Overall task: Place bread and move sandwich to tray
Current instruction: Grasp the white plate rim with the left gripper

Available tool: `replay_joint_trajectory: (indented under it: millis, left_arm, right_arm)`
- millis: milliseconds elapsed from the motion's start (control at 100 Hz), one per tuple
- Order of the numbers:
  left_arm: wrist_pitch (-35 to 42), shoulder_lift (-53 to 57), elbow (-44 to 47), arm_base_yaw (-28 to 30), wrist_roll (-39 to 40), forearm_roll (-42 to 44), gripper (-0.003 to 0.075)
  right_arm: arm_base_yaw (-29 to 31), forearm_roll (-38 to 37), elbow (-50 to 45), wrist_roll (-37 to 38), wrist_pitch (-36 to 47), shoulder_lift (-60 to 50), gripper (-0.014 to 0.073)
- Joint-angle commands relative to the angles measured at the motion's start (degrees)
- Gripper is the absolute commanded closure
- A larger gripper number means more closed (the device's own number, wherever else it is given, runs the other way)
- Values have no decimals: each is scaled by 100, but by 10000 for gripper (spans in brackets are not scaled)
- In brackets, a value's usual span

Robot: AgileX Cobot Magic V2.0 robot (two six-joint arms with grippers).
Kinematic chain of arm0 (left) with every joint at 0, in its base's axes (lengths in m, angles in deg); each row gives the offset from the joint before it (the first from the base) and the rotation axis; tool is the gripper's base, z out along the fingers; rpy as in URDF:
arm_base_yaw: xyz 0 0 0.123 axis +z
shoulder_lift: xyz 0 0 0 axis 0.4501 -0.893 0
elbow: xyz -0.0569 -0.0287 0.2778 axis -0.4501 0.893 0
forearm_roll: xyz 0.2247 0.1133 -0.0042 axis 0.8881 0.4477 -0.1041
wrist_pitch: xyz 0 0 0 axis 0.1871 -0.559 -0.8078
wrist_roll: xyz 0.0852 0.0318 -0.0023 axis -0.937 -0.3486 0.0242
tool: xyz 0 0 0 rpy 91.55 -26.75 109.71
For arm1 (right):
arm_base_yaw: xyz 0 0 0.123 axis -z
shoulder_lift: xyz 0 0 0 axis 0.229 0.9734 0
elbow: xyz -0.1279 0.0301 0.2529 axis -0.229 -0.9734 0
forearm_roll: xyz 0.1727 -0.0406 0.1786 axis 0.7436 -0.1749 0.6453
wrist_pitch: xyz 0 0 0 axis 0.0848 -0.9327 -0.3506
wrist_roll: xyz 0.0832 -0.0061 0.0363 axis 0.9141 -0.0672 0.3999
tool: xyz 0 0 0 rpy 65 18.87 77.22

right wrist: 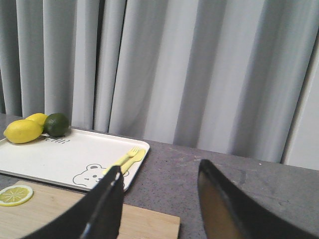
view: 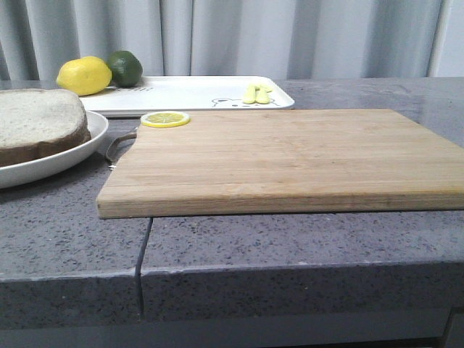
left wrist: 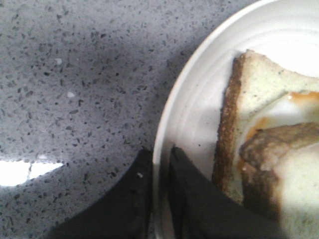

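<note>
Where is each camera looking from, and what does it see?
Front view: looks forward over the counter at the wooden board and tray; no arm shows.
Left wrist view: looks down at the sandwich; left end effector pinches the plate rim.
Right wrist view: held high, facing the curtains; right end effector open, empty.
Front and right wrist views share tray, lemon slice.
</note>
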Motion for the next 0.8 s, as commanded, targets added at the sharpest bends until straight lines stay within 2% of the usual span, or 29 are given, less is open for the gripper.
replay_joint_trajectory:
  millis: [0,480,790]
  left_arm:
    - [167,144,-175,-28,-11,-108,739]
    - [-171,157,-226,-7,-11,-579,739]
    - [-478,255,-600,5,-11,-673,740]
  right_arm:
    - [28,-350,146,-39,-134,25,232]
    - [28,-350,151,-39,-134,25,232]
    - [28,-350,151,-39,-134,25,232]
